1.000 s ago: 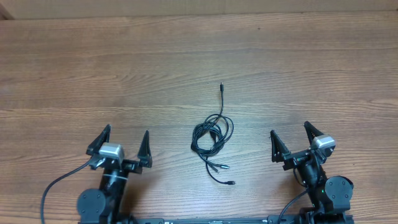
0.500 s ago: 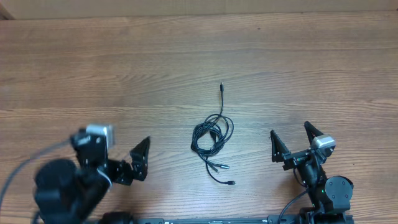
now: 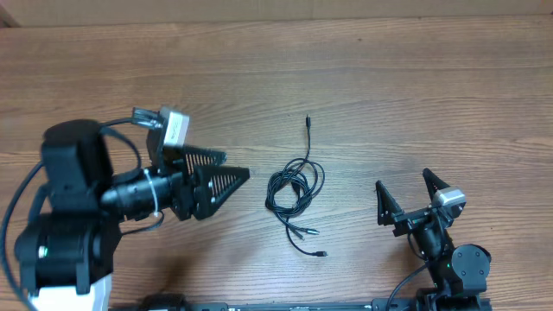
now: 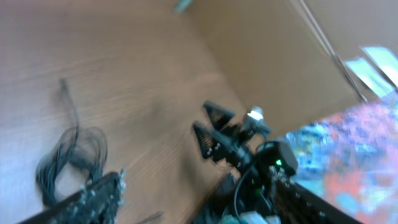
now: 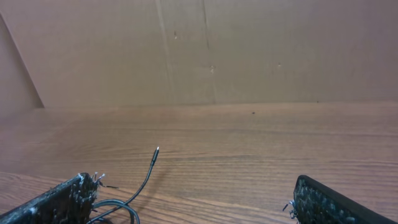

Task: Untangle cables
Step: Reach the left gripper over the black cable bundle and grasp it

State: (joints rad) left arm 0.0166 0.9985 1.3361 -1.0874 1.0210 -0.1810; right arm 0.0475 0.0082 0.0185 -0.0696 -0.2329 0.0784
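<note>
Cables point(image 3: 294, 186): tangled coil on table point(image 3: 432, 86), long axis front-to-back. Located near, to right of left gripper point(image 3: 238, 166), jaws parted, empty, aimed at coil. Right gripper point(image 3: 404, 186) farther off, jaws wide, empty.

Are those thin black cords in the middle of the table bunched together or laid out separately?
Bunched together. The cables lie in one overlapping coil on the table, with only a few plug ends trailing out above and below the coil.
</note>
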